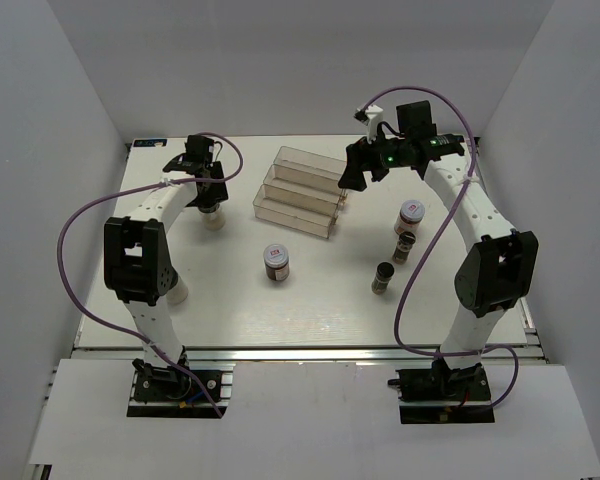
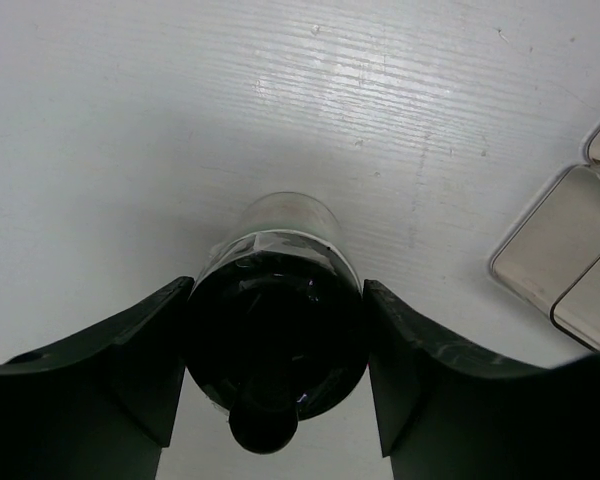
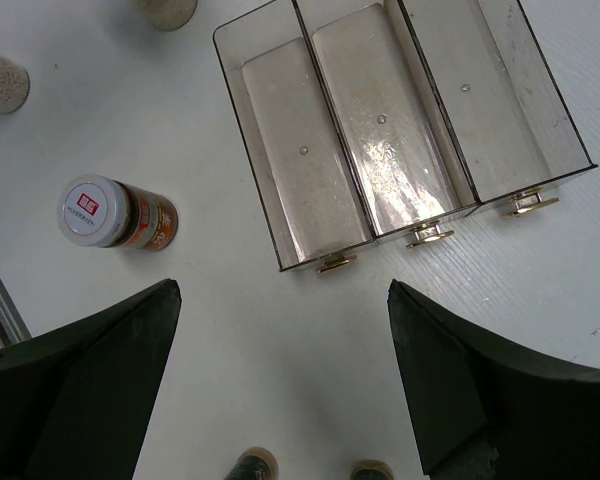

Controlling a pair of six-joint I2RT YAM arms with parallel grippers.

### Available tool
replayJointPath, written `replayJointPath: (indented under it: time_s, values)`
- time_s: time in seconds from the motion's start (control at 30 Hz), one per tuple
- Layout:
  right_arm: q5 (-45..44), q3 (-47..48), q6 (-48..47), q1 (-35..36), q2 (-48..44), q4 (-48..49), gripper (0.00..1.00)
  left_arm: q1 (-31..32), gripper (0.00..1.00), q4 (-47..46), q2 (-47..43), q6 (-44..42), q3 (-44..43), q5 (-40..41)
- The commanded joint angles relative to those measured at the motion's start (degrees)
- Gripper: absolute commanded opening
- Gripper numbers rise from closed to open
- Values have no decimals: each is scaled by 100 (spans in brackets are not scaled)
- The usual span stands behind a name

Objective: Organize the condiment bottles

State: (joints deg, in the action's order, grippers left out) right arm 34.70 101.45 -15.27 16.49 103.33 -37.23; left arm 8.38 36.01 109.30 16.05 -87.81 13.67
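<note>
**Left claw closing on a black-capped bottle; right claw wide apart over the rack**

The white surface [image 1: 310,300] carries everything. The clear stepped rack [image 1: 298,190] sits at its far middle, with its three troughs lying side by side.

All six bottles stand upright, long axes vertical and caps up. The first bottle [image 1: 213,222] is far left, just left of the rack. Its black cap points straight at the left wrist camera. I cannot tell if its base touches the surface. The second bottle [image 1: 177,291] is nearer on the left, partly hidden by the left arm. The mid jar [image 1: 276,262] stands alone in front of the rack. The right jar [image 1: 411,213], far shaker [image 1: 404,246] and near shaker [image 1: 382,278] form a line on the right, one behind another.

The left claw [image 1: 208,197] is closing on the first bottle, and its dark fingers [image 2: 130,380] are on both sides of the cap. The right claw [image 3: 282,295] hangs above the rack's right end, its fingers spread wide, gripping and touching nothing.

The two bottles are whitish with black caps. The jars are squat and dark, with white lids bearing a red label. The shakers are slim and dark.
</note>
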Motion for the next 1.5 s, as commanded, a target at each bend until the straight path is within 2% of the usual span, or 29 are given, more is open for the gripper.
replayJointPath:
  time_s: [0.0, 0.03, 0.1, 0.13, 0.2, 0.23, 0.4, 0.5, 0.53, 0.6, 0.63, 0.7, 0.73, 0.77, 0.9, 1.03, 1.1, 1.23, 1.47]
  values:
    - [107, -2, -11, -41, -304, -12, 89, 23, 71, 117, -101, 47, -184, 66]
    - [107, -11, -11, -49, -313, -12, 89, 32, 62, 134, -110, 56, -175, 57]
    - [99, -20, -20, -58, -331, 5, 89, 23, 51, 134, -136, 91, -114, 39]
    - [90, -37, -20, -50, -348, 6, 89, 32, 41, 134, -198, 126, -105, 22]
    - [64, -46, -46, -49, -366, -3, 89, 23, 32, 143, -286, 161, -105, -48]
    - [55, -46, -55, -67, -375, -29, 89, 32, 23, 152, -408, 187, -113, -136]
    - [90, -99, -178, -67, -515, -65, 89, 137, 1, 319, -725, 240, -526, -259]
    - [72, -222, -143, -67, -621, 23, 78, 207, 0, 556, -804, 267, -965, -400]
    - [90, -318, -143, -58, -656, 67, 68, 225, 0, 661, -822, 293, -1053, -418]
    - [134, -415, -135, -67, -744, 93, 54, 287, 0, 697, -927, 354, -1255, -453]
    - [142, -529, -126, -58, -770, 120, 37, 313, 0, 732, -954, 372, -1326, -514]
    - [160, -608, -126, -67, -849, 164, 21, 374, 0, 767, -954, 407, -1606, -602]
    - [151, -652, -126, -67, -876, 199, 7, 409, 0, 819, -919, 407, -1721, -655]
    - [134, -714, -126, -67, -919, 234, 1, 479, 0, 837, -875, 407, -1861, -742]
    - [99, -793, -152, -58, -964, 296, 0, 664, 0, 881, -280, 302, -2731, -980]
    - [107, -846, -152, -67, -981, 322, 0, 787, 0, 829, 528, 267, -4038, -1191]
    - [107, -916, -152, -67, -1016, 366, 0, 823, 0, 698, 811, 319, -4357, -1322]
    - [90, -1092, -178, -67, -1122, 462, 0, 876, 0, -144, 1129, 486, -4429, -1532]
    - [46, -1347, -222, -102, -1254, 559, 0, 1042, 0, -999, 1585, 627, -4517, -1543]
